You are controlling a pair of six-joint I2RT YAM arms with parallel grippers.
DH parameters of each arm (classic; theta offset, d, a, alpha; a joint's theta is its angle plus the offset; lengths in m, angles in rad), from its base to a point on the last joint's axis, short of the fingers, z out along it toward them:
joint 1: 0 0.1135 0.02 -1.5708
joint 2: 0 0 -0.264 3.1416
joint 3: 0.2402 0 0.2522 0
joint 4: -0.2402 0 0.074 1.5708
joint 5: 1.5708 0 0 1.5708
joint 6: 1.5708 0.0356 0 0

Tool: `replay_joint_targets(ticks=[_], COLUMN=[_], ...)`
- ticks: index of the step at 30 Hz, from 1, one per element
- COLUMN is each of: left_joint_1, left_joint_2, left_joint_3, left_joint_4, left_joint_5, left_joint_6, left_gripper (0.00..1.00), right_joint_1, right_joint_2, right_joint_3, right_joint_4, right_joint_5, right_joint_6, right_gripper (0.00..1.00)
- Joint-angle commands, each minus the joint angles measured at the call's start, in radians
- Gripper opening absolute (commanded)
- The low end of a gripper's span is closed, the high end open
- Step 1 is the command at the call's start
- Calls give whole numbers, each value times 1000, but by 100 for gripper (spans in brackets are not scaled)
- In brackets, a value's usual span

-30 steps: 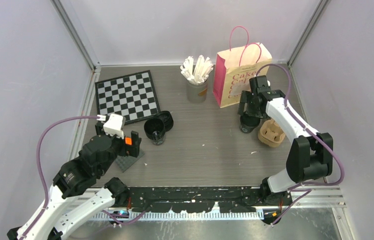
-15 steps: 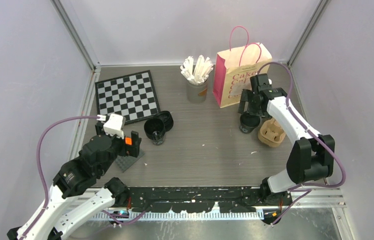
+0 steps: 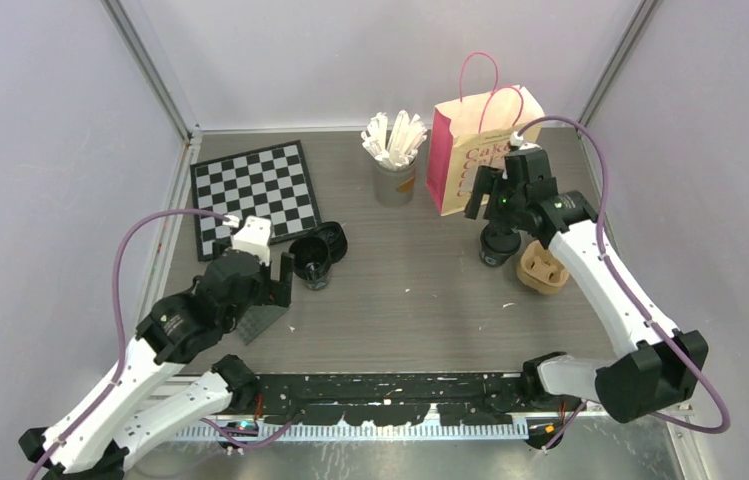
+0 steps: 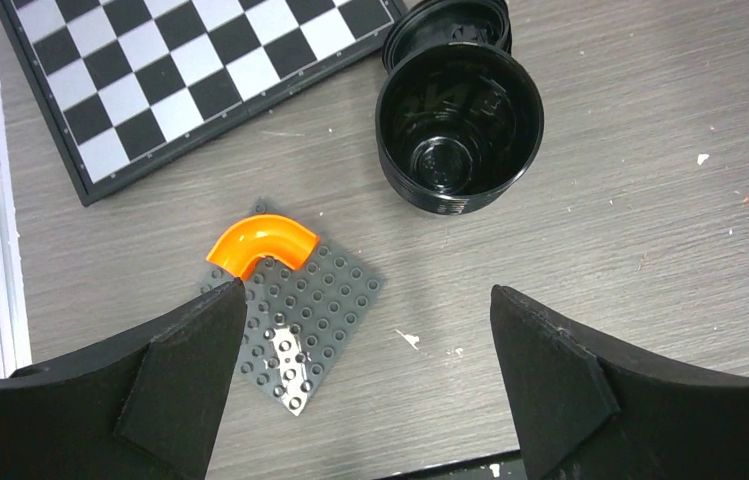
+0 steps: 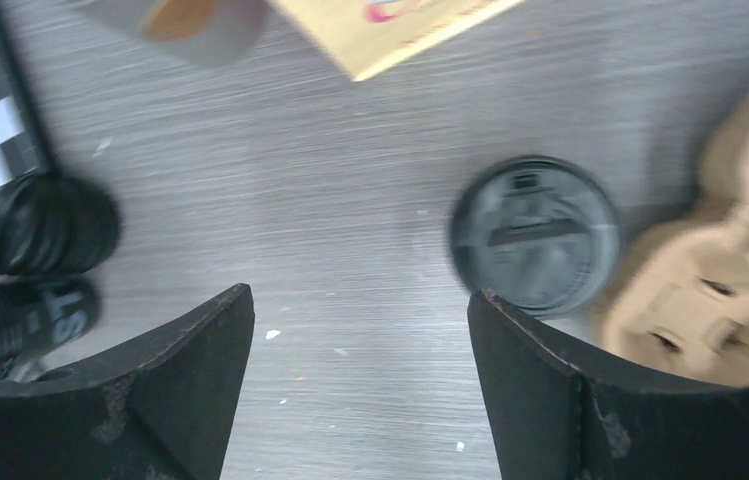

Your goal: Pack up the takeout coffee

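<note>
One takeout coffee cup (image 3: 497, 246) with its black lid on (image 5: 535, 235) stands upright beside the brown carrier. My right gripper (image 5: 360, 295) hangs open above the table just left of it (image 3: 495, 200), holding nothing. A second black cup (image 4: 460, 128) stands without a lid near the chessboard (image 3: 310, 262), and a stack of round black lids lies right behind it (image 3: 331, 241). My left gripper (image 4: 367, 300) is open and empty, a short way in front of that cup (image 3: 284, 276). The pink paper bag (image 3: 478, 150) stands upright at the back.
A brown pulp carrier (image 3: 542, 268) sits right of the lidded cup (image 5: 720, 290). A grey cup of white sticks (image 3: 395, 155) stands left of the bag. A chessboard (image 3: 255, 192) lies at back left. A grey baseplate (image 4: 310, 320) with an orange curved brick (image 4: 262, 245) lies under the left gripper.
My right gripper has lifted off the lidded cup and shifted left; the cup stays by the carrier. The left arm has moved a little towards the open cup.
</note>
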Motion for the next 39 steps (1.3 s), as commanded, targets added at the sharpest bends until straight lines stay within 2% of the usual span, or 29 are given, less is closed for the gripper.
replay_joint_targets(ticks=[1, 4, 8, 11, 14, 16, 19, 27, 39], left_joint_1=[2, 12, 63, 159, 280, 320, 342, 383, 400], left_joint_2=[67, 143, 269, 342, 399, 433, 469, 539, 568], left_joint_3=[68, 116, 175, 211, 221, 220, 211, 210, 198], left_joint_4=[-15, -32, -42, -39, -15, 4, 44, 99, 124], left_joint_5=[-17, -8, 55, 171, 300, 343, 393, 380, 400], left_joint_6=[-76, -91, -85, -66, -52, -46, -38, -22, -27], left_gripper=[94, 92, 90, 83, 75, 69, 62, 43, 39], right_joint_1=[141, 253, 332, 348, 349, 350, 350, 350, 349], right_joint_2=[-65, -83, -74, -65, -78, -92, -108, -118, -151], right_joint_3=[-64, -143, -213, -247, -298, -326, -358, -383, -413], right_joint_4=[153, 249, 328, 343, 363, 370, 377, 406, 429], right_joint_5=[-99, -135, -160, -152, -121, -78, -53, -102, -158], right_joint_6=[61, 84, 90, 47, 8, -15, -33, -21, -21], right_gripper=[81, 81, 81, 82, 88, 93, 94, 94, 94])
